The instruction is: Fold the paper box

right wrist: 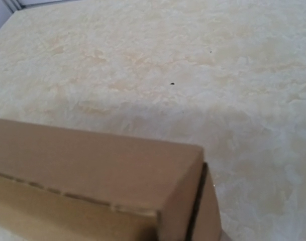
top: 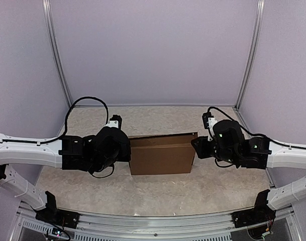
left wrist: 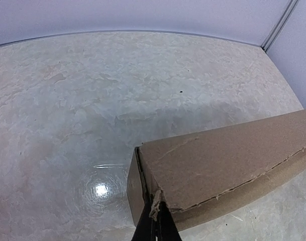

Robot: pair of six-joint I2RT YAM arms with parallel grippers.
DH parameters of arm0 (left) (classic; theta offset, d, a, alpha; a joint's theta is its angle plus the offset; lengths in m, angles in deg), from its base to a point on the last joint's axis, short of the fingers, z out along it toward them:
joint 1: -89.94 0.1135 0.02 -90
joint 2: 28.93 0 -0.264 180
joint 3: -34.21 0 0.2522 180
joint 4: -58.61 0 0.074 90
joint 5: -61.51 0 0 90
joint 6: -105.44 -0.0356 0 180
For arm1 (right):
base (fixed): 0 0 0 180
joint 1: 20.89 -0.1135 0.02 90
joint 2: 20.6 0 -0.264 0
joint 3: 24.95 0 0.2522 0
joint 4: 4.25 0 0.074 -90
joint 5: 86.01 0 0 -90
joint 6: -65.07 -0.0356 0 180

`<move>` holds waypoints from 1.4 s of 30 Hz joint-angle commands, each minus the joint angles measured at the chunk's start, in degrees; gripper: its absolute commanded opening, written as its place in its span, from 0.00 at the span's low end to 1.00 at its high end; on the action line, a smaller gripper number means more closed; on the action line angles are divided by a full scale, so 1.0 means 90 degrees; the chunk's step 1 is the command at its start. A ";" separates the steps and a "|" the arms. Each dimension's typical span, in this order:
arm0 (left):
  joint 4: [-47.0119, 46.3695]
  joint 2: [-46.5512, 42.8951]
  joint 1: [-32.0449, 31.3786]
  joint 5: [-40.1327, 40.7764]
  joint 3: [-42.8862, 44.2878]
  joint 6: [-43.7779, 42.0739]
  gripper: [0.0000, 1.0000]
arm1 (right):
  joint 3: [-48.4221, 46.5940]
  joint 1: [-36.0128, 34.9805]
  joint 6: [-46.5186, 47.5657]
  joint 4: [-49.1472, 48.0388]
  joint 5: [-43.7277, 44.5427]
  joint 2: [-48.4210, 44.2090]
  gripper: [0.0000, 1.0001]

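The paper box (top: 162, 153), plain brown cardboard, stands upright, its top not yet closed, in the middle of the table. My left gripper (top: 128, 150) is at its left end. In the left wrist view the two black fingers (left wrist: 145, 228) are pressed together at the box's (left wrist: 218, 165) near corner, with a frayed bit of cardboard between their tips. My right gripper (top: 195, 145) is against the box's right end. The right wrist view shows only the box's corner (right wrist: 92, 170) and its side slit; the fingers are hidden there.
The marbled tabletop (top: 158, 193) is enclosed by pale walls with metal posts (top: 245, 60) at the back corners. A metal rail (top: 153, 221) runs along the near edge. A black cable (top: 85, 100) loops above the left arm.
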State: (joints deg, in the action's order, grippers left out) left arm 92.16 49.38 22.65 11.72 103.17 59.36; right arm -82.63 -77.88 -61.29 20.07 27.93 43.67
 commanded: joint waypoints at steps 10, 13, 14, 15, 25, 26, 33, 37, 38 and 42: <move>0.0770 0.0284 0.0122 -0.0991 -0.0371 0.0118 0.00 | -0.1063 -0.0077 0.1370 0.1167 0.0119 -0.0528 0.32; 0.0756 0.0298 0.0125 -0.0991 -0.0356 0.0102 0.00 | -0.1480 -0.0081 0.1625 0.1022 0.0169 -0.0378 0.27; 0.0751 0.0302 0.0132 -0.0991 -0.0348 0.0110 0.00 | -0.1607 -0.0077 0.1686 0.0963 0.0171 -0.0294 0.24; 0.0753 0.0311 0.0130 -0.0999 -0.0338 0.0100 0.00 | -0.1732 -0.0083 0.1742 0.0915 0.0180 -0.0184 0.20; 0.0763 0.0265 0.0123 -0.1038 -0.0309 0.0129 0.00 | -0.2488 -0.0076 0.2000 0.0294 0.0088 0.1108 0.00; 0.0752 0.0265 0.0123 -0.1047 -0.0304 0.0130 0.00 | -0.2432 -0.0078 0.2023 0.0200 0.0117 0.1185 0.00; 0.0740 0.0309 0.0123 -0.1177 -0.0280 0.0071 0.00 | -0.1469 -0.0082 0.1632 -0.0719 0.0099 0.1466 0.00; 0.0775 0.0316 0.0123 -0.1307 -0.0245 -0.0016 0.07 | -0.0858 -0.0081 0.1184 -0.1050 0.0010 0.1599 0.00; 0.0757 0.0292 0.0123 -0.1368 -0.0257 -0.0059 0.12 | -0.0748 -0.0075 0.1090 -0.1081 -0.0016 0.1620 0.00; 0.0394 0.0041 0.0123 -0.1859 -0.0415 -0.0481 0.39 | -0.0447 -0.0098 0.0866 -0.1145 0.0001 0.1660 0.00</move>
State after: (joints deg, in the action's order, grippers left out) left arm 90.37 49.22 23.70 5.20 102.97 58.81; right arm -89.98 -78.14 -49.77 9.91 28.45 56.92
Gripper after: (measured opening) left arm 0.288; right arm 0.003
